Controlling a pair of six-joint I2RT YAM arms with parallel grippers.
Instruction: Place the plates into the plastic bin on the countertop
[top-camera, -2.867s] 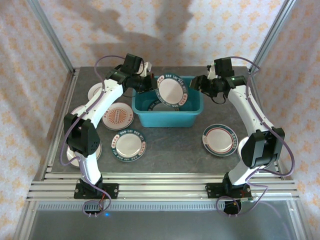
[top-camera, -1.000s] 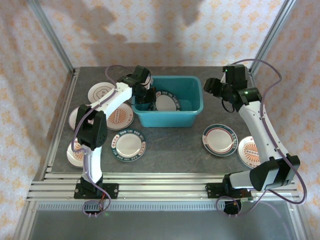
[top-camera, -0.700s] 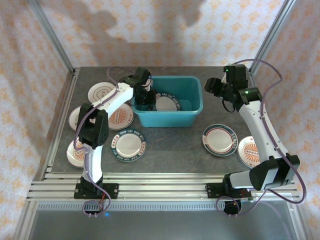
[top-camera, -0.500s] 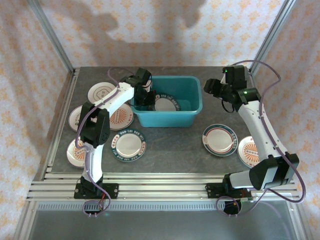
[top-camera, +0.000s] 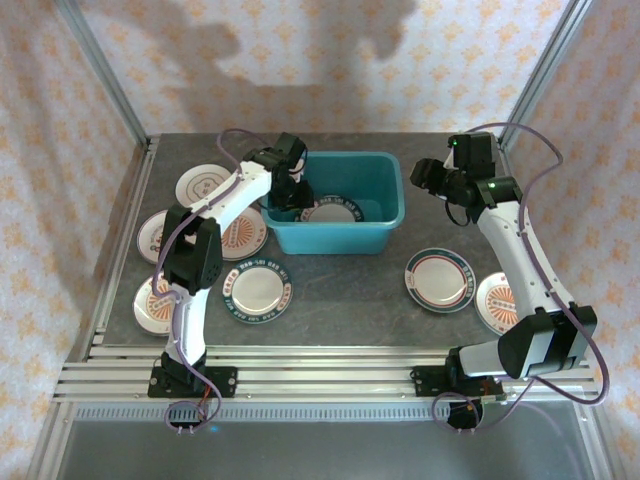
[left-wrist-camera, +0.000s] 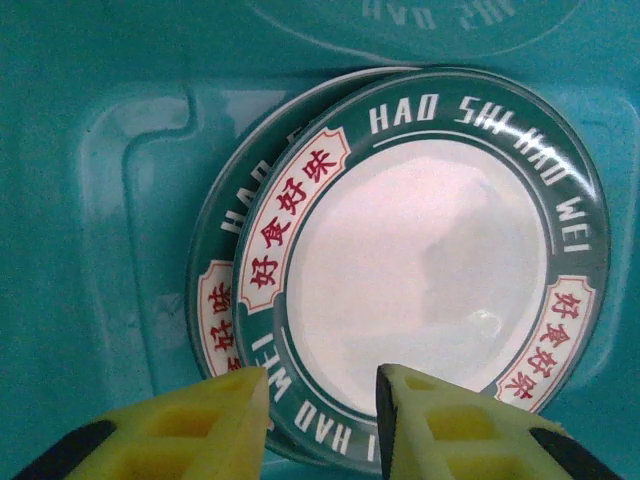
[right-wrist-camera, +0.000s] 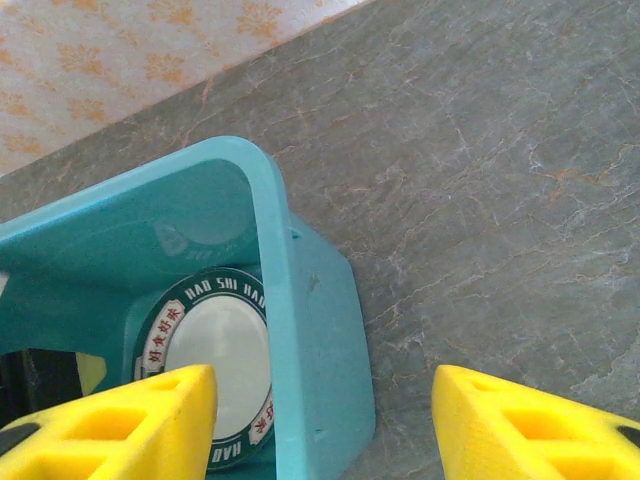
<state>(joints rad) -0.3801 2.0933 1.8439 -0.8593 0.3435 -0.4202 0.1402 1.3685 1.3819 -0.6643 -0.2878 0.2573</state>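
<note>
Two green-rimmed plates are seen stacked flat on the floor of the plastic bin (top-camera: 335, 238), in the upper middle of the top view. The top plate (left-wrist-camera: 420, 270) is laid slightly off-centre on the lower plate (left-wrist-camera: 205, 300), whose rim shows at its left. Seven more plates (top-camera: 257, 291) are counted on the countertop (top-camera: 350, 300), five at the left of the frame and two at the lower right. The task is therefore judged to be in its early part, with most of the loading left (assuming no plate is hidden under an arm).

The left gripper (top-camera: 290, 190) is found inside the left end of the bin. Its yellow fingers (left-wrist-camera: 230, 420) are parted just over the near rim of the top plate, and nothing is pinched. The right gripper (right-wrist-camera: 325, 420) is held just beside the bin's right end, its fingers spread wide and empty.

In the earliest frame a plate was carried tilted above the bin by the left gripper. It has since been lowered and let go: a second ago it was leaning inside the bin, and now it lies flat. The right arm has been drawn back a little from the bin's right rim.
</note>
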